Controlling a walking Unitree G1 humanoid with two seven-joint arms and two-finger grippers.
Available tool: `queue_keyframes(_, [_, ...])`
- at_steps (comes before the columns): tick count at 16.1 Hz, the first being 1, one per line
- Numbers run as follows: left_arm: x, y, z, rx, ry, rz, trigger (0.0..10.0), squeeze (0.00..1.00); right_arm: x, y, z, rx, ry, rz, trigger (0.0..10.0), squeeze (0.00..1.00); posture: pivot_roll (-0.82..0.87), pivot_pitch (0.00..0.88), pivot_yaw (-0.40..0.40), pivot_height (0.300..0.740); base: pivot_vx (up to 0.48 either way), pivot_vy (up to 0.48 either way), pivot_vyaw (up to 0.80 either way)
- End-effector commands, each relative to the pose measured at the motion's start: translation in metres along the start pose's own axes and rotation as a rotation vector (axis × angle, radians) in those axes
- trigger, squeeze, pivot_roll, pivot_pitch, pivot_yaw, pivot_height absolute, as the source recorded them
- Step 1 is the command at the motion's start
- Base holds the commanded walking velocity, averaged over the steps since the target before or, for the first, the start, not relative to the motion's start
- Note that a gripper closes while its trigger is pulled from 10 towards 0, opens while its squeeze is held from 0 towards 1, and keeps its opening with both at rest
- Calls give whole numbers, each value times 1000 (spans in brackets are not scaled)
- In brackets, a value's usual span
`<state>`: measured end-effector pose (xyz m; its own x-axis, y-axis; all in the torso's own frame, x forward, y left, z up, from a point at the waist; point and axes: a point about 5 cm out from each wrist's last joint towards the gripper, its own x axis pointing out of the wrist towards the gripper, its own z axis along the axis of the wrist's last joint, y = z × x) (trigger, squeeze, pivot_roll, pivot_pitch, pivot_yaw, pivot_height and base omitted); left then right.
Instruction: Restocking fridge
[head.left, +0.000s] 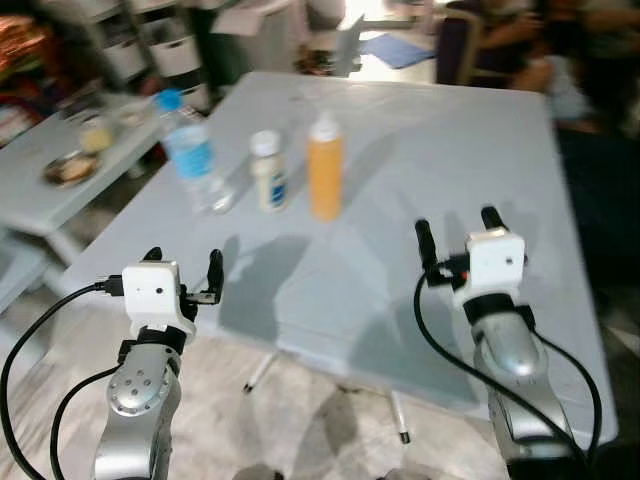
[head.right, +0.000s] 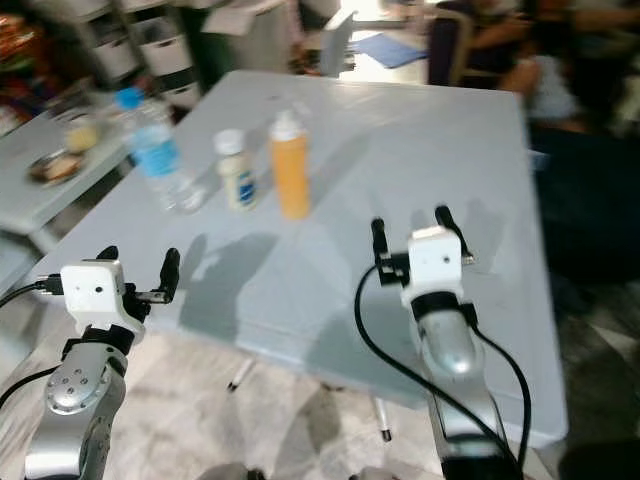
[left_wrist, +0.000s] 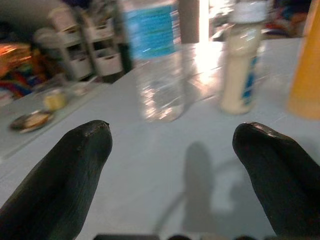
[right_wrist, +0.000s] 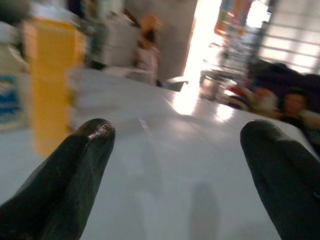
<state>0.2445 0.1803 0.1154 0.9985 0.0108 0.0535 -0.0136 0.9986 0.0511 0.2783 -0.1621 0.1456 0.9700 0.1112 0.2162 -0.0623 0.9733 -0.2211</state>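
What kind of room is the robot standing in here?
Probably a lived-in home room used for eating and storage. A grey folding table holds a water bottle, a small white bottle and an orange bottle. White drawer units stand behind, and a side table carries a dish.

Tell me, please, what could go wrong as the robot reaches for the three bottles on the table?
The water bottle, small white bottle and orange bottle stand upright in a tight row, so an open left tool closing on one may tip its neighbour. The views are blurred, so aim may be off. The right tool, also open, sits nearer the orange bottle and could knock it sideways.
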Motion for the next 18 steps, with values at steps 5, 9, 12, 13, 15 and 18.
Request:
queue_keyframes(5, [-1,7,1,13,9,28,10000,0,15,-2,7,-3,-37,39,10000,0,-32,106,80,740,0,0,629])
queue_keyframes(9, [-2,7,1,16,13,28,10000,0,21,-3,12,-17,-64,65,10000,0,-25,117,83,740,0,0,575])
queue_keyframes(12, [-4,9,1,21,17,30,10000,0,29,-2,15,-1,-80,82,10000,0,-14,134,85,740,0,0,369])
queue_keyframes(13, [-4,9,2,24,17,31,10000,0,32,-3,16,4,-87,86,10000,0,-4,146,87,740,0,0,0])
queue_keyframes(15, [-7,11,5,32,19,32,10000,0,41,-3,22,15,-104,106,10000,0,13,166,93,740,0,0,0])
queue_keyframes(18, [-11,14,9,45,20,34,10000,0,52,-2,28,31,-127,151,10000,0,47,190,99,740,0,0,0])
